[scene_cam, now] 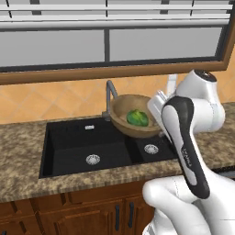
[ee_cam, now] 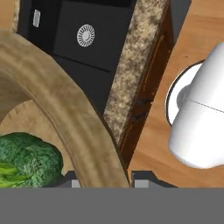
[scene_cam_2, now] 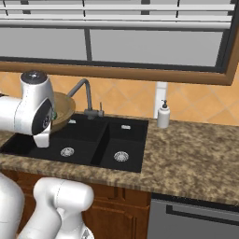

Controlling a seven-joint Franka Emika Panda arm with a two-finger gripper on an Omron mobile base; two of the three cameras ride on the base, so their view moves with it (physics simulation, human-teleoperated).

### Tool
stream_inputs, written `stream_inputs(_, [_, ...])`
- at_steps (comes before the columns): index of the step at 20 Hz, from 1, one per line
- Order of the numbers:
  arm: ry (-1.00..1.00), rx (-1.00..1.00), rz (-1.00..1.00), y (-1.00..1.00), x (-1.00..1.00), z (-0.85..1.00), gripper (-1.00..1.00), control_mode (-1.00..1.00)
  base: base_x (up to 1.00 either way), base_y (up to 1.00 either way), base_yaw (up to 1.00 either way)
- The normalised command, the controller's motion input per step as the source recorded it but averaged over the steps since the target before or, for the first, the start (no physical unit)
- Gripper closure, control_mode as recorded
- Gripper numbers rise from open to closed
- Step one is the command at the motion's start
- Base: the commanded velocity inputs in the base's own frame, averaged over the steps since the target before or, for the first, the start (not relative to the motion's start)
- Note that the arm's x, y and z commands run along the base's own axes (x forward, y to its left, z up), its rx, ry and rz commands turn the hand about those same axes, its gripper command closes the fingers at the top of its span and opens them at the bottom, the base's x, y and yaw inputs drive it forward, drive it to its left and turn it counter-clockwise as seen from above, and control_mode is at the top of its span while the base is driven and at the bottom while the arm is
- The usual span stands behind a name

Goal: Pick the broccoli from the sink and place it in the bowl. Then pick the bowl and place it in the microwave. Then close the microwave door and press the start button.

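The wooden bowl (scene_cam: pixel 124 108) hangs tilted above the black sink (scene_cam: pixel 73 144), near the grey faucet (scene_cam: pixel 109 94). The green broccoli (scene_cam: pixel 137 118) lies inside it. My gripper (scene_cam: pixel 155 112) is shut on the bowl's right rim, partly hidden behind my own arm. In the hand view the broad wooden rim (ee_cam: pixel 65 109) runs down between my fingertips (ee_cam: pixel 72 182), my gripper (ee_cam: pixel 107 180) clamps it, and the broccoli (ee_cam: pixel 28 159) sits at lower left. From the right base view the bowl (scene_cam_2: pixel 64 108) peeks out behind my arm, over the sink (scene_cam_2: pixel 126 135). The microwave and its door are out of view.
A white soap dispenser (scene_cam_2: pixel 163 115) stands on the speckled granite counter (scene_cam_2: pixel 196 149) right of the sink. The faucet (scene_cam_2: pixel 84 91) rises close to the bowl. A window frame runs above. Brown cabinet doors (scene_cam: pixel 92 215) and a grey appliance front (scene_cam_2: pixel 196 217) lie below.
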Motion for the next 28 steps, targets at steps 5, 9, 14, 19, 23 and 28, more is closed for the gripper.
stream_inputs(5, [0.07, -0.01, -0.40, -0.30, 0.00, 0.21, 1.00, -1.00, 0.00, 0.00, 0.00])
stream_inputs(9, [0.03, 0.00, -0.33, -0.24, -0.07, 0.17, 1.00, -1.00, 0.00, 0.00, 0.00])
stream_inputs(14, [0.01, 0.05, -0.01, -0.16, -0.57, 0.29, 1.00, -1.00, 0.00, 0.00, 0.00])
stream_inputs(19, [0.00, 0.02, 0.01, -0.02, -0.40, 0.06, 1.00, 1.00, -0.11, 0.00, 0.00])
stream_inputs(23, [0.00, 0.00, 0.00, 0.00, 0.00, 0.00, 1.00, 1.00, -0.33, -0.17, -0.09])
stream_inputs(28, [0.00, 0.00, 0.00, 0.00, 0.00, 0.00, 1.00, 1.00, -0.13, -0.37, -0.69])
